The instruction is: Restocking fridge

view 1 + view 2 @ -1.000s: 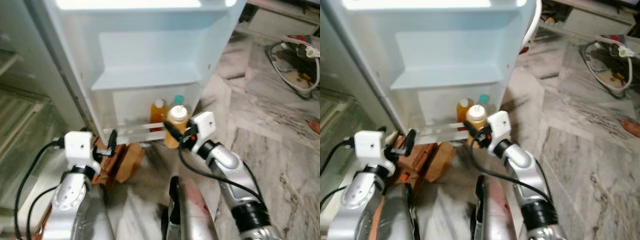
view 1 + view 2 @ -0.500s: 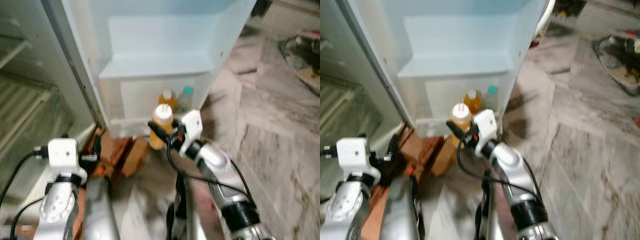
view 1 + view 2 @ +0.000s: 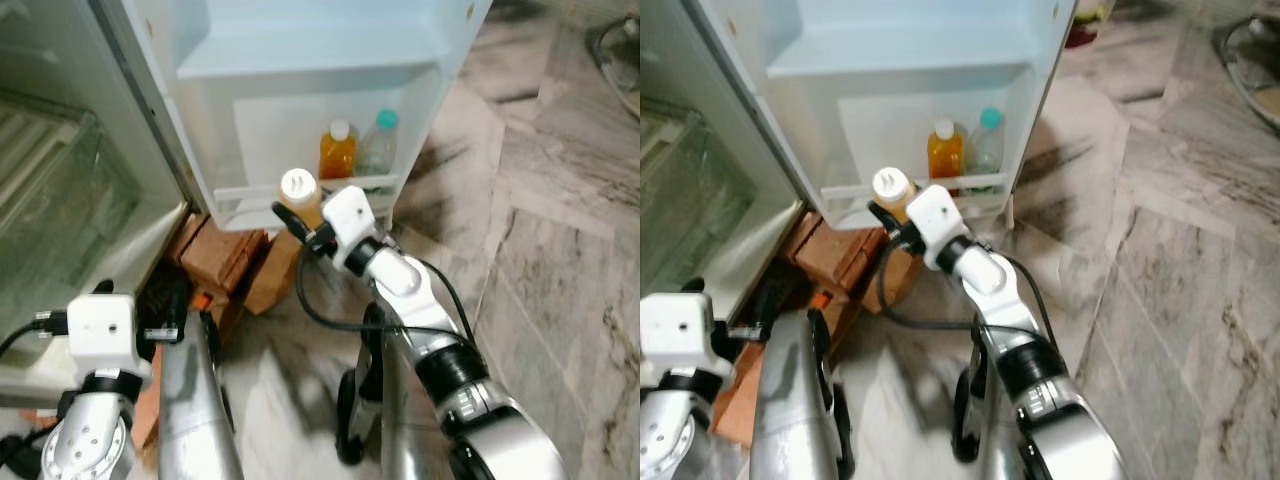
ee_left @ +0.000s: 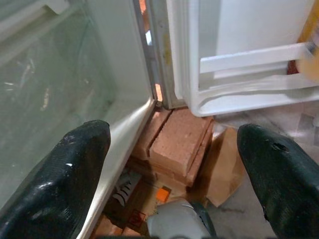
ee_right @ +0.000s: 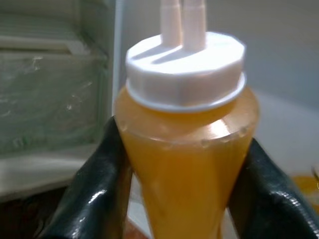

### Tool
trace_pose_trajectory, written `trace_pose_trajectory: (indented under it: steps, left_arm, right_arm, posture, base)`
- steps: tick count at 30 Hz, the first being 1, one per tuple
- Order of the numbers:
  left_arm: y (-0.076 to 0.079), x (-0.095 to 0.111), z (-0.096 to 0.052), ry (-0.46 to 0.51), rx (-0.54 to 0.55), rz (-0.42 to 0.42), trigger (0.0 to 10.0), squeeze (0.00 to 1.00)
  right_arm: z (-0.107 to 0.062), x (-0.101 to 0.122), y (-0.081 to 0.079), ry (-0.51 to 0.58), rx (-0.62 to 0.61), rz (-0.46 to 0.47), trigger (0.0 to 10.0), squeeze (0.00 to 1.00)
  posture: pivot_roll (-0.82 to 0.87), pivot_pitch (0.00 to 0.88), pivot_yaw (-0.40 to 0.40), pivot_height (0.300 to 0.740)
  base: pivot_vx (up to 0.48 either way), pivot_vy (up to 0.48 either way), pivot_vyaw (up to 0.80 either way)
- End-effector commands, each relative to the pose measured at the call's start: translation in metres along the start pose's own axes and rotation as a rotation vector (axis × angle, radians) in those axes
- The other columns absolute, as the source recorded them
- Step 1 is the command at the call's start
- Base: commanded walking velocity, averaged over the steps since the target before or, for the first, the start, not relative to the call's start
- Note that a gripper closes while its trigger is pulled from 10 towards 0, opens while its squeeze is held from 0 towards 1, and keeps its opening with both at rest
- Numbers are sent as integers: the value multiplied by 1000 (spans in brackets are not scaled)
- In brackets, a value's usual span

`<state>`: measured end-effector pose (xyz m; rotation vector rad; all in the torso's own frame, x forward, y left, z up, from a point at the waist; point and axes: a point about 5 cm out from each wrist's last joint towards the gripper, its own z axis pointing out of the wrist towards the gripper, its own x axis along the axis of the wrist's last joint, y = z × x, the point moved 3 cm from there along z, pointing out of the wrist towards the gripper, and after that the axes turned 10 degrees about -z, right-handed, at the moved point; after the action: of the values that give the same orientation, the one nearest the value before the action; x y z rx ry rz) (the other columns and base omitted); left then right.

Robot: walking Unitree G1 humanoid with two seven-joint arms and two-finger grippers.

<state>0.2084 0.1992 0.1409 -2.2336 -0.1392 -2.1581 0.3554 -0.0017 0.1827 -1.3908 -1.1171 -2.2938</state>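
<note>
One sauce bottle (image 3: 298,196) clamped in right claw (image 3: 300,215), upright for door shelf (image 3: 300,190); left claw (image 4: 174,164) open, idle.

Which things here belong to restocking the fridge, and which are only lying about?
Belong:
- white-capped orange squeeze bottle, gripped by right gripper
- white fridge door shelf
- orange juice bottle and clear teal-capped bottle on it

Lying about:
- reddish bricks
- brown cardboard

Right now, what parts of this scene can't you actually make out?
- Orange squeeze bottle: its base, cut off by the right wrist view's edge and flanked by the right gripper fingers.
- Clear bottle: contents too small to tell, eye views.
- Fridge door: upper shelves, cut off by the top edge.
</note>
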Motion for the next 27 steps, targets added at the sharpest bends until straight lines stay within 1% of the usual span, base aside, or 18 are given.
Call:
trace_pose_trajectory:
  steps: [1,2,3,5,6,9,10,12,14,17,20,21,25,27]
  left_arm:
    - [0,4,-4,-8,-3,11,10000,0]
    - [1,6,-6,-7,-4,12,10000,0]
    - [1,8,-9,-9,-5,13,10000,0]
    - [1,10,-12,-16,-3,12,10000,0]
    - [1,12,-17,-20,-2,12,10000,0]
    - [1,13,-23,-38,-2,11,10000,0]
    - [1,14,-26,-43,-2,11,10000,0]
    - [1,15,-27,-48,-1,12,10000,0]
    - [0,15,-28,-52,0,12,10000,0]
    - [0,18,-30,-54,2,13,10000,0]
    - [0,19,-32,-66,5,11,10000,0]
    - [0,19,-33,-69,5,10,10000,0]
    - [3,18,-35,-80,1,3,10000,0]
    - [5,18,-35,-86,-4,2,10000,0]
  right_arm:
    - [7,4,0,24,-7,-46,10000,0]
    - [13,8,3,37,-14,-76,10000,0]
    - [21,13,6,58,-32,-134,10000,0]
    - [27,20,9,88,-54,-193,10000,0]
    - [30,27,11,119,-66,-239,10000,0]
    - [42,42,18,159,-110,-350,10000,0]
    - [44,43,22,157,-129,-352,10000,0]
    - [45,41,24,147,-141,-370,10000,0]
    - [45,39,24,138,-146,-367,10000,0]
    - [44,38,26,142,-173,-438,10000,0]
    - [42,34,28,129,-228,-538,10000,0]
    - [42,33,29,124,-241,-553,10000,0]
    - [38,24,34,77,-277,-557,10000,0]
    - [36,18,37,39,-293,-520,10000,0]
  posture:
    - [263,396,-69,478]
    - [273,407,-71,478]
    - [275,410,-72,478]
    - [286,421,-73,478]
    - [295,432,-74,478]
    - [309,454,-74,478]
    - [315,460,-74,478]
    - [322,464,-73,478]
    - [322,464,-73,478]
    - [336,477,-68,478]
    - [338,485,-63,478]
    - [338,486,-62,478]
    - [346,488,-57,478]
    - [349,490,-55,478]
  base:
    - [0,0,0]
    - [0,0,0]
    - [0,0,0]
    - [0,0,0]
    - [0,0,0]
    - [0,0,0]
    - [0,0,0]
    - [0,0,0]
    - [0,0,0]
    - [0,0,0]
    - [0,0,0]
    - [0,0,0]
    - [0,0,0]
    - [0,0,0]
